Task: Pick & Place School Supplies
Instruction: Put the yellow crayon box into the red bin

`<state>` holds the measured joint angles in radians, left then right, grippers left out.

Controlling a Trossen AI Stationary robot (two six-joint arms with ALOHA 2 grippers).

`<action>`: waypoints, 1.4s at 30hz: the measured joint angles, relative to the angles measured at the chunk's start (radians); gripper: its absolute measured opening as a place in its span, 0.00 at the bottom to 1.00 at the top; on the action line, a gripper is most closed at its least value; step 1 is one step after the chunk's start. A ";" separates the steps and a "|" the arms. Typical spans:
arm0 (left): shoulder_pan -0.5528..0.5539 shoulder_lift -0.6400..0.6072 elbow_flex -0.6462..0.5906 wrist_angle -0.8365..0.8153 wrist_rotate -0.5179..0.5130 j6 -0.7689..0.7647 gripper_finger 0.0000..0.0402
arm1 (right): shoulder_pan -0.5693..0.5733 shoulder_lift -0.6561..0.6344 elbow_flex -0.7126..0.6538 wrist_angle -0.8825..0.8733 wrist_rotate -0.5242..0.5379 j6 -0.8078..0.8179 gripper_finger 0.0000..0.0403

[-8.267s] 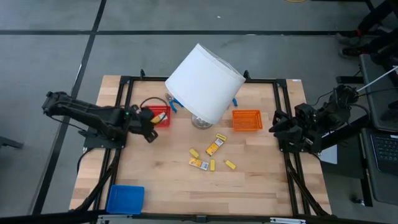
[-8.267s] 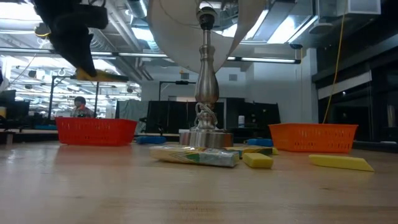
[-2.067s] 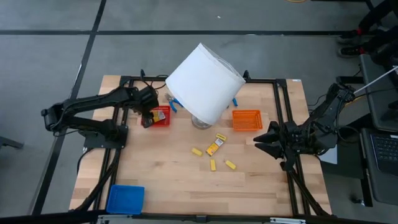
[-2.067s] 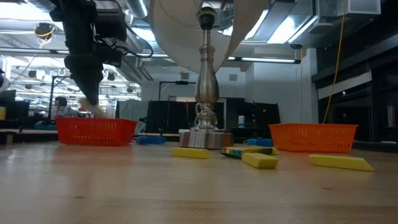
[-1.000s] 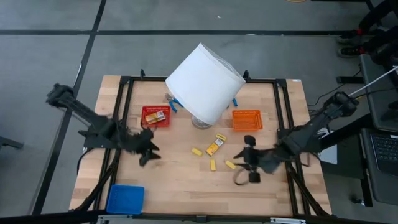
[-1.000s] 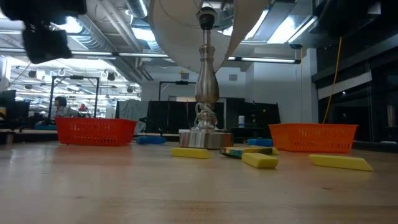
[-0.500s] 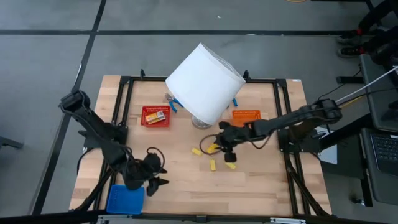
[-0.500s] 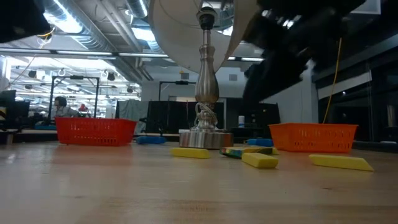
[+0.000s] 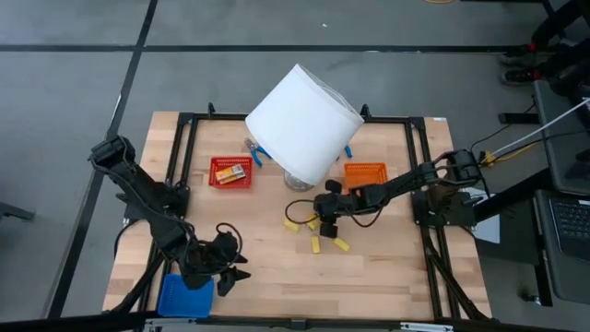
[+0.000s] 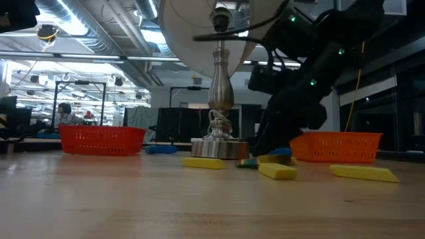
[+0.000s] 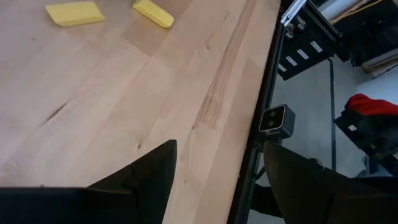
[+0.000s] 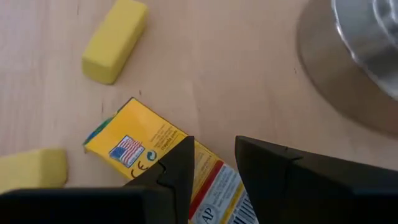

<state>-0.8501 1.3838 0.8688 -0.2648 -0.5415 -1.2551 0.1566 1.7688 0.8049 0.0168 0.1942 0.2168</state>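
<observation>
Supplies lie scattered mid-table: a yellow packet (image 12: 163, 163) with a white label, plus plain yellow sticks (image 9: 341, 245) around it, all beside the lamp base (image 12: 354, 50). A red basket (image 9: 230, 172) already holds two packets. Within the last couple of seconds the right gripper (image 9: 324, 210) has swung in from the table's right edge and now hangs directly over the packet, fingers (image 12: 171, 177) parted either side of it but not yet closed. This looks like the start of the next pick. The left gripper (image 9: 221, 267) has moved away from the red basket to the front left, near a blue tray (image 9: 184, 297), open and empty. The surface is pale wood (image 11: 124, 93) framed by black rails. An orange basket (image 9: 366, 174) sits right of the lamp. Beyond is a workshop with ceiling lights.
</observation>
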 joint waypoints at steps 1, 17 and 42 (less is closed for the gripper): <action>0.000 0.000 0.000 0.000 0.000 -0.002 0.59 | 0.000 0.000 -0.010 0.009 -0.007 0.032 0.30; -0.035 0.000 0.000 -0.001 0.005 0.012 0.59 | 0.339 0.000 0.107 0.087 0.079 0.619 0.24; 0.286 0.473 0.036 0.557 0.020 0.651 0.59 | 0.739 -0.318 0.256 -0.317 0.586 0.862 0.14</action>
<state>-0.5644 1.8570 0.9045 0.2920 -0.5216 -0.6046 0.8951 1.4506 1.0607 -0.3005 0.7801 1.0788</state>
